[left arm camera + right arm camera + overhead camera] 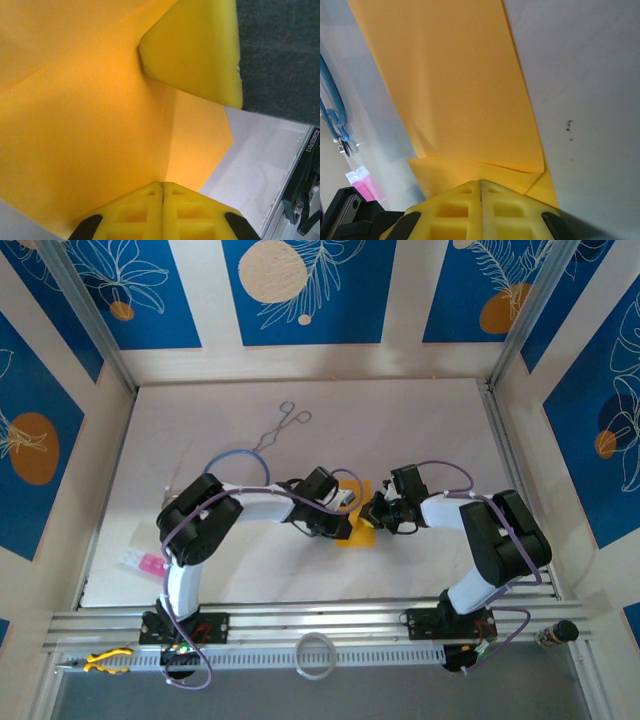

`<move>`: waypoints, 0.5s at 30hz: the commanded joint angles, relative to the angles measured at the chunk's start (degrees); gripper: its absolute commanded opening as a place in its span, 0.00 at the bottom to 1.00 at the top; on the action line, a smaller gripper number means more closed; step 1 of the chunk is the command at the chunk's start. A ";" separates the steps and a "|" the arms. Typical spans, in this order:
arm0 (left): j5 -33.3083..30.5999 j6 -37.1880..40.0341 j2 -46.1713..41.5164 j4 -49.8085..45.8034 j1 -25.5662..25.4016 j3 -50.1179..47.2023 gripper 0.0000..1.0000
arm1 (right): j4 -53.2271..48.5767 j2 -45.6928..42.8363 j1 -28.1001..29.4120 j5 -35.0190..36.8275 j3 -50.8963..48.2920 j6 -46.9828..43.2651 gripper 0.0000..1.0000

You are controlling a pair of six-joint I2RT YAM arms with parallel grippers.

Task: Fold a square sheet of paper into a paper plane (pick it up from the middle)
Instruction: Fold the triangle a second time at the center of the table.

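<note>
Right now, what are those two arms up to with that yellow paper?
Two robot arms are folding an orange-yellow sheet of paper in the middle of the table. The left gripper and right gripper both have their jaws shut right at the paper, facing each other. The sheet is creased and partly folded, not a plane yet.

sheet (75, 125) on table (420, 430); forceps (281, 426), seemingly, behind it
</note>
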 commanded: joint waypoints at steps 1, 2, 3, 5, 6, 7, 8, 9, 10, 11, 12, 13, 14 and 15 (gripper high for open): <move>-0.45 -0.55 -1.68 -2.71 -0.38 -2.89 0.06 | -6.13 3.01 -0.37 4.18 -0.62 -0.87 0.01; -0.45 -0.65 -2.13 -2.59 -0.40 -3.36 0.06 | -6.21 3.09 -0.33 4.21 -0.55 -0.93 0.01; -0.46 -0.80 -2.47 -2.47 -0.40 -3.75 0.06 | -6.22 3.19 -0.35 4.21 -0.55 -0.94 0.01; -0.26 -1.15 -3.29 -2.20 -0.40 -4.71 0.07 | -6.37 3.41 -0.32 4.24 -0.41 -1.09 0.00; -0.16 -1.25 -3.57 -2.13 -0.40 -5.01 0.07 | -6.38 3.52 -0.34 4.29 -0.47 -1.16 0.00; -0.15 -1.33 -3.92 -2.27 -0.40 -5.47 0.07 | -6.42 3.53 -0.31 4.25 -0.32 -1.11 0.00; -0.24 -1.49 -4.33 -2.19 -0.40 -6.09 0.07 | -6.44 3.64 -0.36 4.17 -0.36 -1.19 0.00; -0.33 -1.68 -4.61 -2.17 -0.40 -6.58 0.07 | -6.47 3.59 -0.37 4.16 -0.29 -1.26 0.00; -0.26 -1.90 -4.91 -1.99 -0.40 -7.13 0.07 | -6.43 3.64 -0.35 4.16 -0.32 -1.20 0.00; -0.17 -2.13 -5.23 -1.90 -0.40 -7.79 0.07 | -6.46 3.64 -0.36 4.22 -0.31 -1.15 0.00; -0.22 -2.27 -5.56 -1.84 -0.40 -8.25 0.07 | -6.44 3.64 -0.31 4.16 -0.27 -1.19 0.00; -0.24 -2.47 -5.99 -1.76 -0.40 -8.90 0.07 | -6.54 3.63 -0.39 4.12 -0.15 -1.21 0.00; -0.48 -2.56 -6.60 -1.77 -0.40 -9.46 0.07 | -6.53 3.64 -0.32 4.07 -0.16 -1.26 0.00; -0.83 -2.68 -7.14 -1.75 -0.40 -10.07 0.07 | -6.52 3.64 -0.31 3.94 -0.11 -1.20 0.00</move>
